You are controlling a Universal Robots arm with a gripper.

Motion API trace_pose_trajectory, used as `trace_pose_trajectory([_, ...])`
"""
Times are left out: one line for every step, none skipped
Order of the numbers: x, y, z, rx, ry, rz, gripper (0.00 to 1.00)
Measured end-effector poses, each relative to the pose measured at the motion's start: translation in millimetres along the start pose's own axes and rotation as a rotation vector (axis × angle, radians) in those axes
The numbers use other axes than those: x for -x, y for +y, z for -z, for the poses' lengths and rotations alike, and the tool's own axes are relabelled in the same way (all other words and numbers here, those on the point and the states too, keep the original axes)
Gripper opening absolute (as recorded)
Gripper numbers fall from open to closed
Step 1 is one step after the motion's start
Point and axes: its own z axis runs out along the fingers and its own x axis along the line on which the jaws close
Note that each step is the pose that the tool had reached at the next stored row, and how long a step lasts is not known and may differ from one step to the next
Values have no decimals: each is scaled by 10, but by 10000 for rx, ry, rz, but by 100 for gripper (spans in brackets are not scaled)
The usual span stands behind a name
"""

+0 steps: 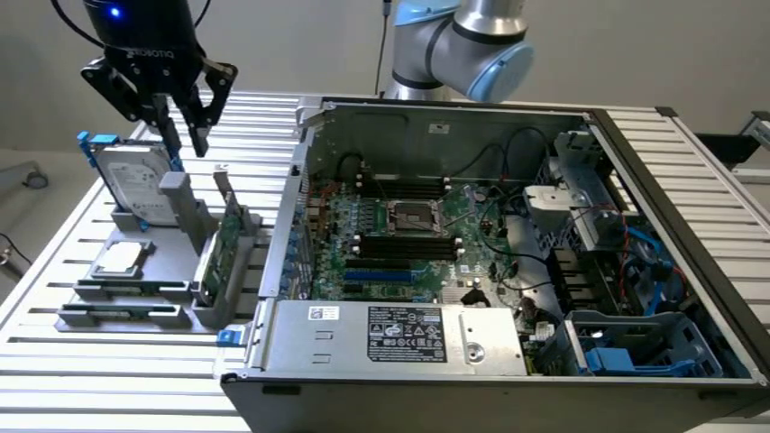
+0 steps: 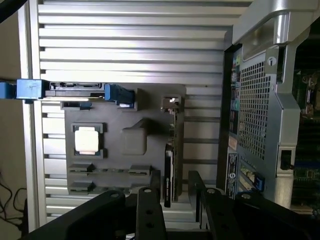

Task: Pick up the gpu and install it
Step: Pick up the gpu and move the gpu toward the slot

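Slatted table [image 1: 96, 383]. Gpu [image 1: 223, 248] stood edgewise at holder's [image 1: 126, 317] case-side edge. Gripper [image 1: 187, 155] hovered above, jaws part open, empty. Likely light, stiff, fragile; grip board's top edge.

The tool [image 1: 187, 142] points straight down, its two fingers [image 2: 150, 215] spread apart with nothing gripped.

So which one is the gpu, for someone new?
On the exterior view's left of the open computer case sits a grey holder. The gpu stands on edge in its slot nearest the case: thin and green, unlike the blue-railed hard drive and flat square chip.
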Motion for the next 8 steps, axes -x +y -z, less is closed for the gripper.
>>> trace_pose_trajectory([-7,0,-18,-1,0,19,36])
trace_pose_trajectory([-11,-2,-37,-3,0,49,36])
trace_pose_trajectory([-12,-4,-56,-2,-2,83,36])
trace_pose_trajectory([-14,-6,-74,-4,0,118,36])
trace_pose_trajectory([-15,-9,-92,-4,0,157,36])
trace_pose_trajectory([-15,-13,-109,-5,4,197,36])
trace_pose_trajectory([-16,-16,-127,-6,7,236,36])
trace_pose_trajectory([-17,-19,-145,-7,10,275,36])
